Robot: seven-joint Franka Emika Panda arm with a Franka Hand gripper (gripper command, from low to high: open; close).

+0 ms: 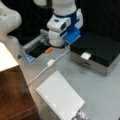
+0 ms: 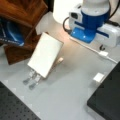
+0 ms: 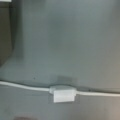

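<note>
Fingers of the gripper (image 1: 57,44) hidden in a front view under the white wrist housing and its blue bracket; none showing in the wrist view either, so cannot tell whether spread or pressed together. Upper part of the arm cut off by the top edge in both front views. Small white block (image 3: 63,93) on a thin white cable (image 3: 25,86) seen from straight above in the wrist view, low in that frame, lying flat on the grey table (image 3: 75,37). Same block (image 1: 50,62) in a front view towards the bottom left of the gripper, near it but apart, with the cable running on towards the view's left. Small orange piece (image 1: 48,50) just beside the gripper, perhaps a plastic part, too blurred to name. Dark tray with a blue edge (image 1: 32,53) to the left of that piece. Black box with metal sides (image 1: 100,47) at a front view's right, a small white square (image 1: 85,55) on its near edge. White spiral-bound pad (image 1: 60,98) propped at a slant well below the block, its foot cut off at the bottom edge. Brown wooden stand (image 1: 12,92) at the left, only partly in frame. Nothing lying between gripper and block.
</note>
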